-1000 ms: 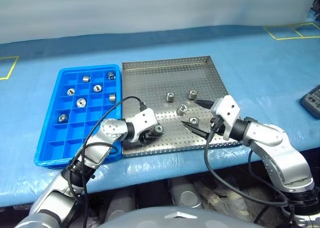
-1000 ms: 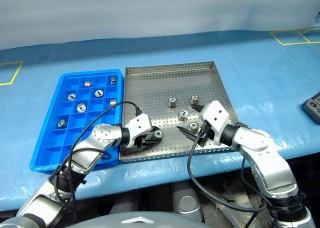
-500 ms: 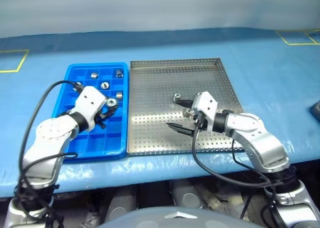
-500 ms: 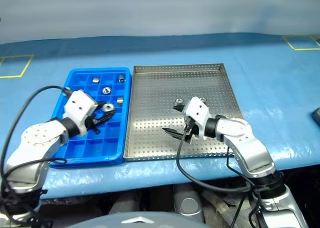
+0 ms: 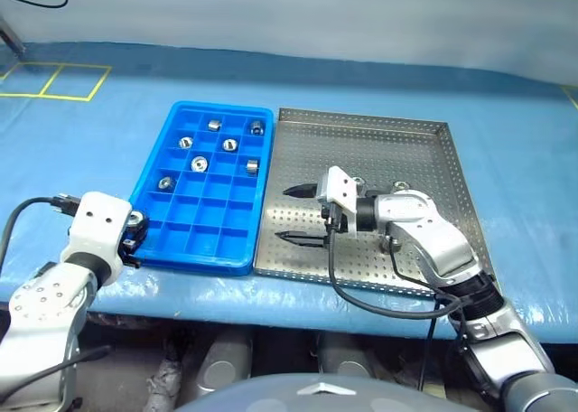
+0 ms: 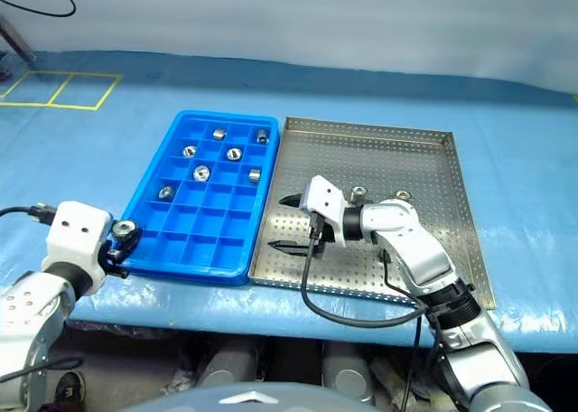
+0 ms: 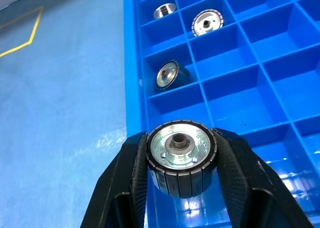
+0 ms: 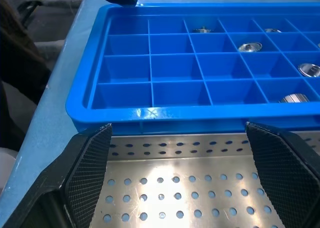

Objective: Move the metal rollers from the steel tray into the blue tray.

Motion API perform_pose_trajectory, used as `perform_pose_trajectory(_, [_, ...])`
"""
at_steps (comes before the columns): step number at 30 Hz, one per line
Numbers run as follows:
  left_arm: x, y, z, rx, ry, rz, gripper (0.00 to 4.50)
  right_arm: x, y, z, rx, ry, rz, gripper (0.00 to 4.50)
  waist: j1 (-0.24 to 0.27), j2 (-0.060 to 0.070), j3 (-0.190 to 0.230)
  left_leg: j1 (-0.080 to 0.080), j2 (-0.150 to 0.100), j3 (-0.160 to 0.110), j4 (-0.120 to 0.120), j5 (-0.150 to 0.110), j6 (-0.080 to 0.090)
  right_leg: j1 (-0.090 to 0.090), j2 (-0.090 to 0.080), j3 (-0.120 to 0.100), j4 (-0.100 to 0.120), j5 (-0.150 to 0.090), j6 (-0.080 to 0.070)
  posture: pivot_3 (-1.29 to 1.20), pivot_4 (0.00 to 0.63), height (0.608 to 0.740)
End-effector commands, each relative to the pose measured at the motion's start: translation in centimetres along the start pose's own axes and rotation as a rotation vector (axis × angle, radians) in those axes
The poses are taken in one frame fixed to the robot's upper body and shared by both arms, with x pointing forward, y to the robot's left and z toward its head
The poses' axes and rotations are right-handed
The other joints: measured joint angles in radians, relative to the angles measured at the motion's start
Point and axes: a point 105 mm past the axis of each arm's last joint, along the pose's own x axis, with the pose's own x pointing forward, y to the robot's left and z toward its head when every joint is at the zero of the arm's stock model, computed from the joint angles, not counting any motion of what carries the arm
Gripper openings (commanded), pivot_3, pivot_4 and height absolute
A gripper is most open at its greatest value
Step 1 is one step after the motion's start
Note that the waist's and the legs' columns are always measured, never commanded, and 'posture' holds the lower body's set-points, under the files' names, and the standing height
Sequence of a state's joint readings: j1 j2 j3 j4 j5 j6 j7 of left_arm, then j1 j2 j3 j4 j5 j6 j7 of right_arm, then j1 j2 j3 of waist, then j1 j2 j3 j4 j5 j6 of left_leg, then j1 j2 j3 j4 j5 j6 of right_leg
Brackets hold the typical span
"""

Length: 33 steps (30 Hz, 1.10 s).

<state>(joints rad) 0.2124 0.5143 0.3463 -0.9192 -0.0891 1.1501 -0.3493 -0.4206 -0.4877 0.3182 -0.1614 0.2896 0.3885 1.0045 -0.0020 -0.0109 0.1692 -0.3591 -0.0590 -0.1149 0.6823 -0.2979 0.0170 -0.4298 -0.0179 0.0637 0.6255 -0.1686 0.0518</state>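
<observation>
near rows of blue tray [image 5: 200, 249] empty; right gripper [image 5: 291, 215] spans steel tray [image 5: 379, 141] near half.

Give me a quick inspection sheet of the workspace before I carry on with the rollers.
Surface: blue table cover, yellow tape squares at far left.
Job's things: blue tray holds seven metal rollers in its far compartments; steel tray shows two rollers beyond the right arm.
Clutter: nothing seen.
Grippers: left gripper shut on a roller at the blue tray's near left edge; right gripper open, empty, over the steel tray, pointing at the blue tray.
Cables: black cable loops under the right arm.
Surroundings: pale wall behind.
</observation>
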Motion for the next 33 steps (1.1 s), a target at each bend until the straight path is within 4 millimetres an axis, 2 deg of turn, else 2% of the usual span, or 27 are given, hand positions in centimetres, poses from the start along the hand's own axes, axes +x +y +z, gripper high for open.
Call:
perform_pose_trajectory(1, [-0.3, 0.5, 0.4, 0.007, -0.026, 0.046, 1.66, 0.2, -0.1, 1.0, -0.047, -0.028, 0.025, 4.5, 0.004, 0.0, 0.0, 0.0, 0.0, 0.0, 0.0, 0.0, 0.0, 0.0, 0.0, 0.0, 0.0, 0.0, 0.0, 0.11, 0.15, 0.74])
perform_pose_trajectory(4, [0.4, 0.4, -0.3, -0.006, 0.0, 0.049, 1.66, 0.2, -0.2, 0.9, -0.05, -0.026, 0.026, 4.5, 0.009, 0.0, 0.0, 0.0, 0.0, -0.001, -0.001, 0.001, -0.001, 0.0, 0.0, -0.001, 0.0, -0.001, -0.001, 0.11, 0.15, 0.74])
perform_pose_trajectory(11, [1.1, 0.1, -0.6, -0.009, 0.006, 0.021, 1.66, -0.3, -0.2, 0.7, -0.047, -0.025, 0.005, 4.5, 0.013, 0.0, 0.0, 0.0, 0.0, -0.002, -0.002, 0.001, -0.002, -0.001, 0.0, -0.001, 0.0, -0.001, -0.002, 0.07, 0.15, 0.74])
perform_pose_trajectory(19, [1.5, 0.4, 0.1, -0.005, -0.021, 0.028, 4.19, -0.6, -0.2, 0.6, -0.042, -0.027, -0.019, 4.5, 0.011, 0.0, 0.0, 0.0, 0.0, -0.002, -0.002, 0.001, -0.002, 0.0, 0.0, -0.002, 0.0, -0.002, -0.002, 0.06, 0.15, 0.74])
perform_pose_trajectory(20, [1.5, 0.5, 0.4, -0.015, -0.039, 0.031, 4.48, -0.6, -0.2, 0.6, -0.043, -0.028, -0.022, 4.5, 0.011, 0.0, 0.0, 0.0, 0.0, -0.002, -0.002, 0.001, -0.002, 0.0, 0.0, -0.002, 0.0, -0.002, -0.002, 0.06, 0.15, 0.74])
perform_pose_trajectory(23, [1.5, -0.1, 1.9, -0.038, -0.123, -0.01, 4.48, -0.7, -0.3, 0.7, -0.045, -0.029, -0.031, 4.5, 0.008, 0.0, 0.0, 0.0, 0.0, -0.002, -0.002, 0.001, -0.002, 0.0, 0.0, -0.002, 0.0, -0.001, -0.002, 0.05, 0.15, 0.74])
perform_pose_trajectory(28, [1.0, -3.7, 6.9, -0.098, -0.397, -0.241, 4.48, -1.3, -0.7, 1.4, -0.072, -0.043, -0.085, 4.5, 0.006, 0.0, 0.0, -0.001, 0.0, -0.002, -0.002, 0.002, -0.004, 0.0, -0.001, -0.002, 0.0, -0.001, -0.002, 0.0, 0.15, 0.74])
perform_pose_trajectory(33, [2.2, -8.2, 10.6, -0.08, -0.537, -0.481, 4.48, -3.3, -1.5, 2.1, -0.102, -0.044, -0.219, 4.5, -0.002, 0.0, 0.0, -0.001, -0.001, -0.001, -0.001, 0.003, -0.005, 0.0, -0.001, -0.003, 0.0, -0.001, -0.002, -0.08, 0.15, 0.74])
